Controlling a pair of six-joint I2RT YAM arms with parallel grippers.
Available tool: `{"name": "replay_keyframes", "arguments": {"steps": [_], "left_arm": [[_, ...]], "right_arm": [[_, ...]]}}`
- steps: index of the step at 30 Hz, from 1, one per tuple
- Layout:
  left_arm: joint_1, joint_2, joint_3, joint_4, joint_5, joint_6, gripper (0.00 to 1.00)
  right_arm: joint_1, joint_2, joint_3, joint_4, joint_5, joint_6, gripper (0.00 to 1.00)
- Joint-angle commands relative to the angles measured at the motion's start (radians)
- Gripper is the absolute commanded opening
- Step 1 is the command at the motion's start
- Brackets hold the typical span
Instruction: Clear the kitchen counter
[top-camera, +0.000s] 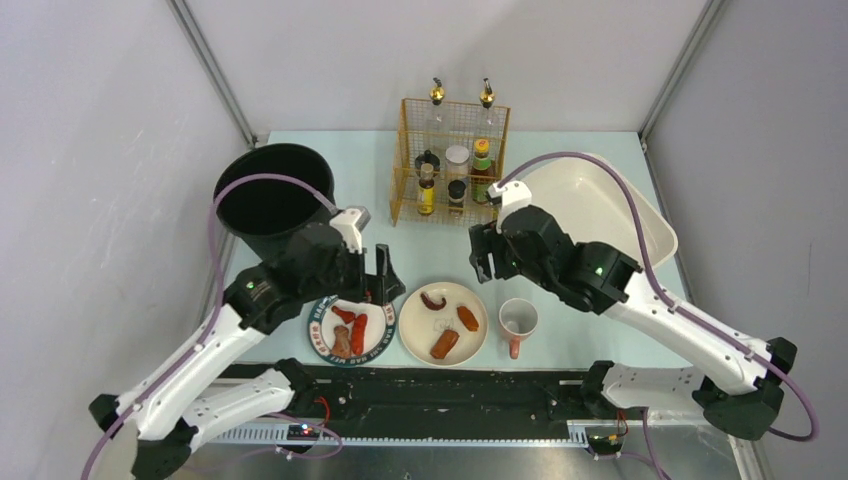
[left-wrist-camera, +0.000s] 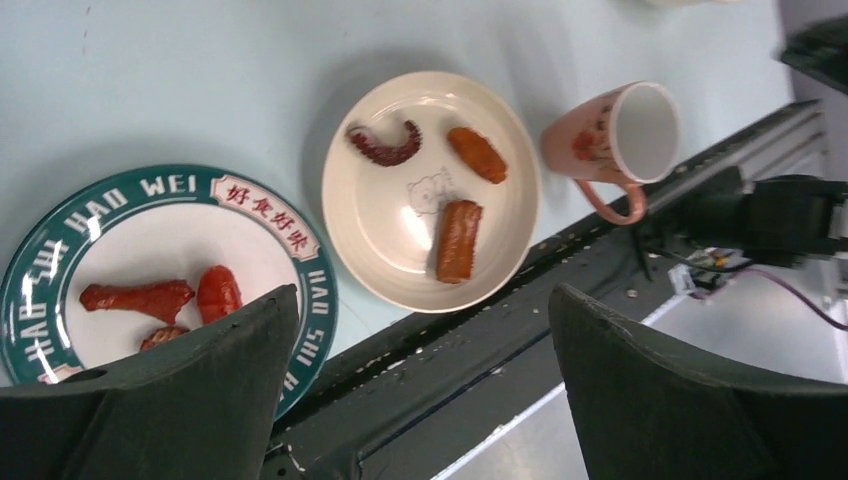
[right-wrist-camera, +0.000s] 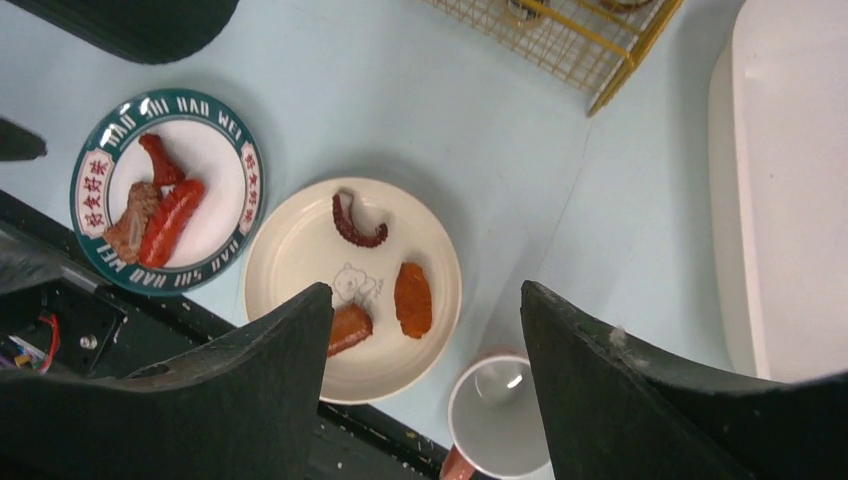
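With both held wide and empty over the tabletop (top-camera: 360, 170), the left tool (top-camera: 386, 284) hangs at the green plate's (top-camera: 322, 338) right rim, nearest it, while the right tool (top-camera: 488, 262) hovers behind the cream plate (top-camera: 415, 338) and mug (top-camera: 518, 318).

Kitchen counter (top-camera: 330, 160): pale mint green.
Plate beside left pincer (left-wrist-camera: 420, 300): white, teal rim (left-wrist-camera: 130, 187), white lettering, red panels.
Dish ahead of it (left-wrist-camera: 385, 230): cream, faint bear outline.
Mug near right pincer (right-wrist-camera: 425, 295): pink, red motif (left-wrist-camera: 585, 135).
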Motion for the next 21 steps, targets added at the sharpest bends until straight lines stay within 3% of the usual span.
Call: {"name": "replay_keyframes", "arguments": {"steps": [1,8,14,21], "left_arm": [[-0.045,0.056,-0.043,0.039,-0.174,-0.045,0.98],[-0.046,0.162,-0.132,0.178,-0.145,-0.063,1.0],[-0.042,0.312,-0.159,0.309,-0.1,-0.014,0.93],[0.016,0.497,-0.148,0.405,0.03,0.044,0.67]], "right_arm": [[0.026,-0.07,-0.057,-0.039,0.016,0.051,0.72],[0.046,-0.166,-0.126,-0.044,-0.005,0.069,0.69],[0.06,-0.23,-0.161,-0.036,-0.047,0.068,0.67],[0.092,-0.261,-0.196,-0.034,-0.083,0.083,0.66]]}}
